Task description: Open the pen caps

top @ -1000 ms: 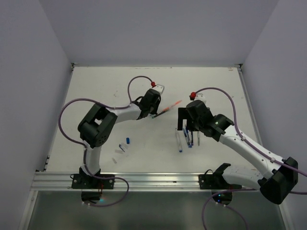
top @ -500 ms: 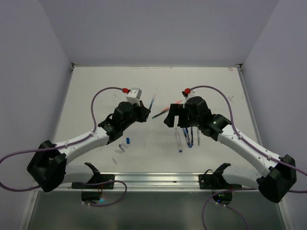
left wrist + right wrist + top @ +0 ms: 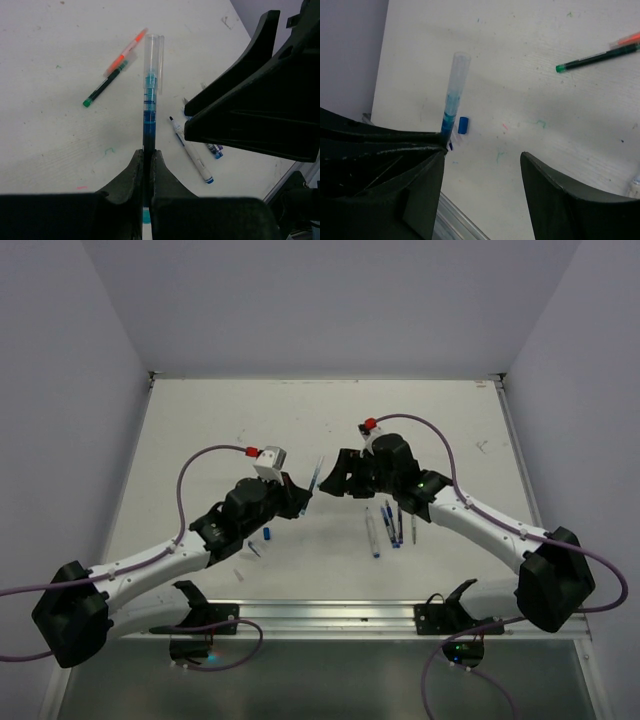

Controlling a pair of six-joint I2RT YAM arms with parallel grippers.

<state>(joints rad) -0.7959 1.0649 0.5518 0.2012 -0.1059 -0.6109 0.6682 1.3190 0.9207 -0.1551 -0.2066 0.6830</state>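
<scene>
The left gripper is clamped tight on the lower barrel of a blue pen. It holds the pen up off the table, with the capped end pointing away from the fingers. The clear cap is on that far end of the pen and looks fully seated.

The right gripper stands just beside the pen's capped end, its jaws set wide apart with nothing in them. In its own wrist view the pen rises from behind one finger and is not between the two.

I judge the step in hand to be lining up for the pull: one arm steadies the pen while the other gets ready to pinch the cap. The next move calls for bringing the open jaws around the clear cap alone, past the point where it meets the barrel. They should then close firmly and pull straight along the pen, away from the left gripper. A slanted pull could twist the pen in its grip.

A loose blue cap lies on the table below the held pen, on the left arm's side. Beyond the pen's capped end, a green pen and an orange pen lie side by side. I cannot tell whether either of them is capped. On the pen's other side, under the right arm, a white pen lies among a few others, and its tip looks bare.
</scene>
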